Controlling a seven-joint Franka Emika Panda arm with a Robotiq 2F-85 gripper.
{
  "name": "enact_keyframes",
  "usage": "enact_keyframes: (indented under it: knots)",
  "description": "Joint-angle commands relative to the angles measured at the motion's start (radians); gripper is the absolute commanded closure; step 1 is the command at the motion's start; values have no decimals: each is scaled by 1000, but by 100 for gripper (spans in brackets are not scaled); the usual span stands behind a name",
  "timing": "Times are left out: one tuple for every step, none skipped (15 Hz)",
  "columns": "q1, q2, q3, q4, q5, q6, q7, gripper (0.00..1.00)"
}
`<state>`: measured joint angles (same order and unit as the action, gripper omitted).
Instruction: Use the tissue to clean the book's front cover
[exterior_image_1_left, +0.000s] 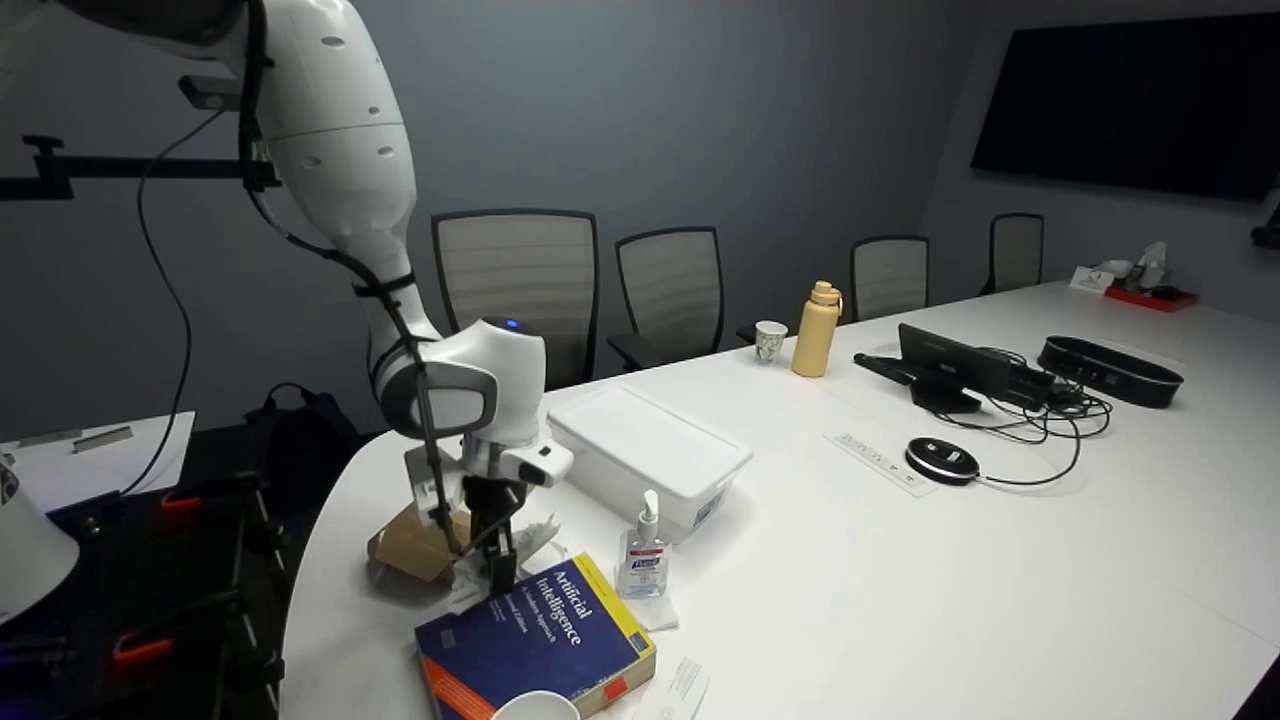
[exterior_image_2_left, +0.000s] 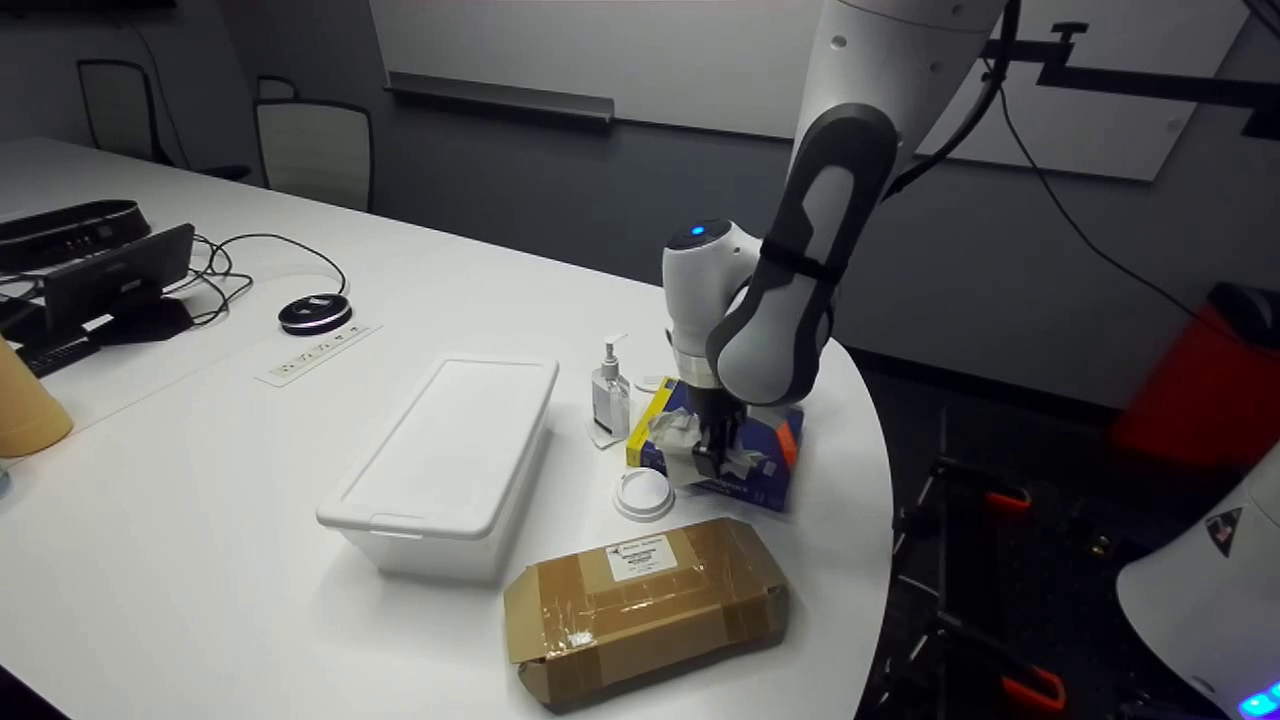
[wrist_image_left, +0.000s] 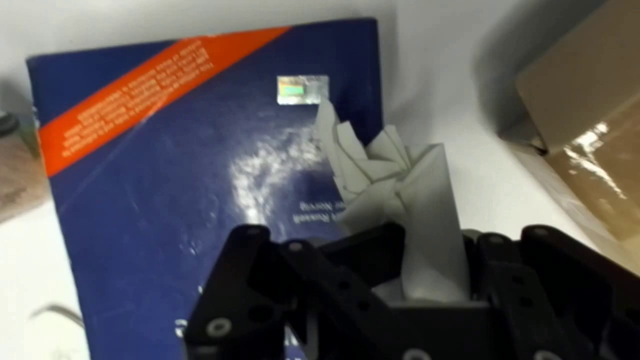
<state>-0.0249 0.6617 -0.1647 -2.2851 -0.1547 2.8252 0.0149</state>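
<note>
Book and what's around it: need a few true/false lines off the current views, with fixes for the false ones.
1. The tool grips the tissue. True.
2. The tissue is spread out flat. False: it is crumpled.
3. "Artificial Intelligence" is printed on the book. True.
4. The book stands on its spine. False: it lies flat, front cover facing up.
5. A pump bottle stands between the book and a white bin. True.
6. The white bin is uncovered. False: its lid is on.
</note>
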Motion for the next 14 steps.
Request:
enact_keyframes:
  knots:
    - [100, -102, 10, -29, -41, -40, -2, 100]
    - [126, -112, 13, -23, -55, -48, 2, 100]
    - [159, -115, 10, -9, -71, -60, 13, 100]
    - [185, -114, 7, 4, -85, -71, 22, 100]
    - [209, -100, 4, 25, -100, -80, 28, 100]
    - [224, -89, 5, 42, -113, -90, 34, 100]
    - [229, -70, 12, 61, -119, -96, 30, 100]
    - [240, -57, 10, 74, -129, -99, 34, 100]
    - [242, -44, 15, 85, -136, -93, 28, 100]
    - [255, -24, 7, 100, -150, -85, 35, 100]
    - [264, -6, -1, 115, -163, -81, 40, 100]
    - [267, 13, -2, 132, -169, -81, 39, 100]
    - [270, 29, -4, 146, -177, -84, 40, 100]
    - [272, 48, -5, 162, -182, -82, 39, 100]
